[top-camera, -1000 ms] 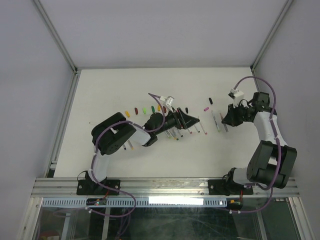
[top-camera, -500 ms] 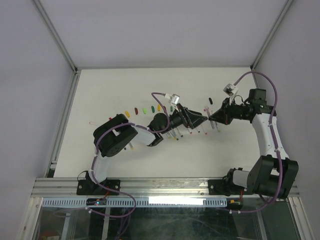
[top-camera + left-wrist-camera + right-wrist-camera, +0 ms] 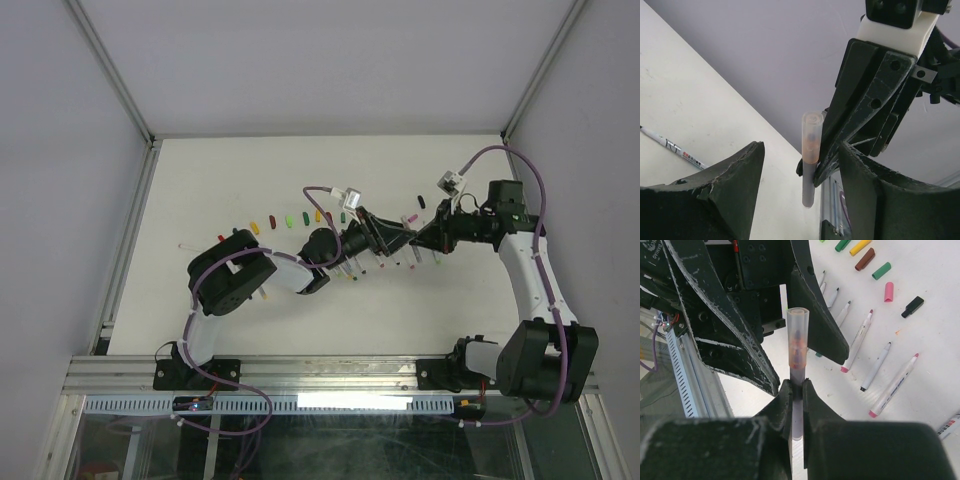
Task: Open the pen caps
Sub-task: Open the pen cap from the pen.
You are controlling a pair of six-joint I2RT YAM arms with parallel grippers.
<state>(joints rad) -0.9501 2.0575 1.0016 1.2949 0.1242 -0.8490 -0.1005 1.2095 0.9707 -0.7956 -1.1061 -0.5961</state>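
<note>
Two grippers meet at frame centre: my right gripper (image 3: 796, 386) clamps the pen (image 3: 797, 374), presenting its cap (image 3: 798, 335) between the spread jaws of my left gripper (image 3: 801, 147) so they can close and pull; loose caps (image 3: 881, 270) lie upper right.

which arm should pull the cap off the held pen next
Left, probably. The left fingers sit open either side of the capped end of the pen; the right fingers are shut on its barrel.

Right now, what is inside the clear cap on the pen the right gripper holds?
Through the clear cap, an orange pen tip shows. Lower down, the barrel stays in view past the right gripper, to its rounded end.
</note>
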